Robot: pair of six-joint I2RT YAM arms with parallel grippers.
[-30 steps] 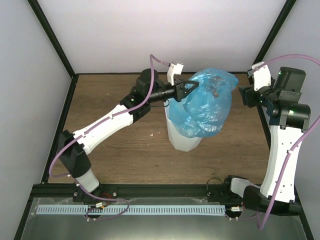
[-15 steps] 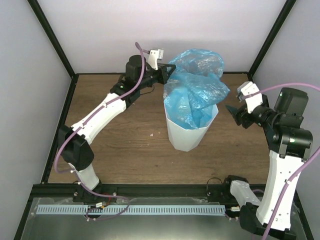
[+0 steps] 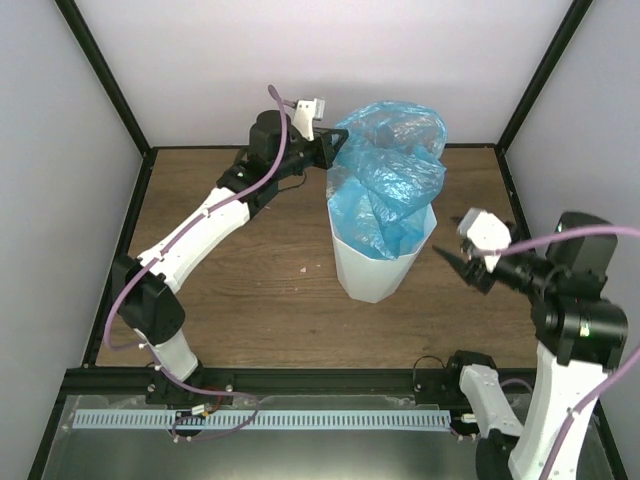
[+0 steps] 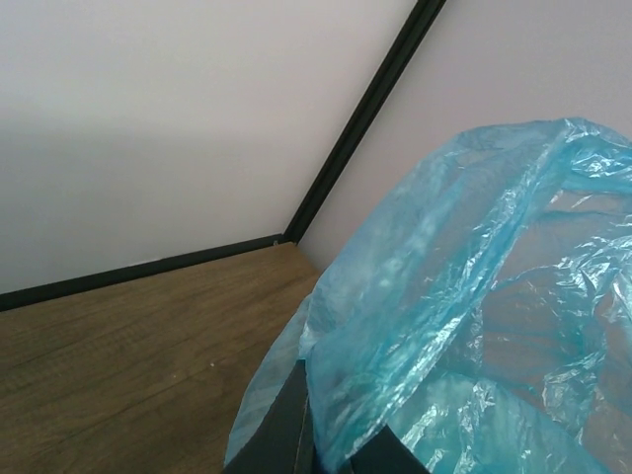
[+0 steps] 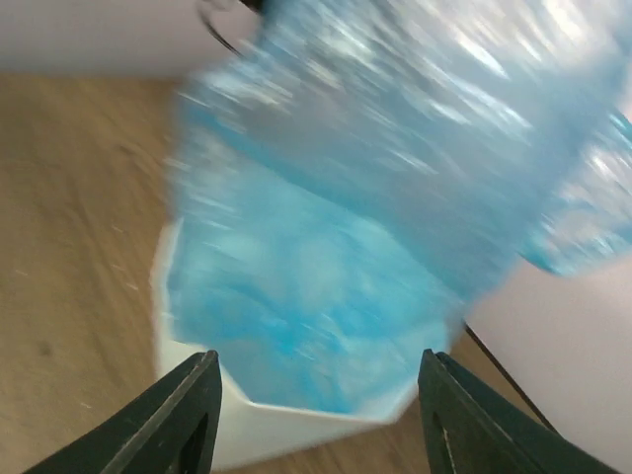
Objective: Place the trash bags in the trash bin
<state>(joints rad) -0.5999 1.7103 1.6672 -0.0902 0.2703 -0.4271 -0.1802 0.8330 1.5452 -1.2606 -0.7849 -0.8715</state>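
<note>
The white faceted trash bin (image 3: 372, 272) stands upright mid-table. The light-blue film trash bag (image 3: 390, 170) hangs from above with its lower part inside the bin and its top ballooning above the rim. My left gripper (image 3: 335, 150) is shut on the bag's upper left edge, above the bin's far-left rim; in the left wrist view the film (image 4: 464, 296) drapes over my dark fingers (image 4: 281, 434). My right gripper (image 3: 462, 262) is open and empty, just right of the bin. The right wrist view, blurred, shows the bag (image 5: 375, 178) in the bin (image 5: 286, 430) between my fingers (image 5: 188, 415).
A brown wooden table (image 3: 230, 270) is enclosed by pale walls with black frame posts (image 3: 100, 75). The table's back edge and a corner post (image 4: 365, 109) are close behind the left gripper. A metal rail with cables (image 3: 300, 415) runs along the near edge.
The left gripper moved the bag's edge back and to the left, and the bag's lower part dropped into the bin. The right gripper came forward to beside the bin.
</note>
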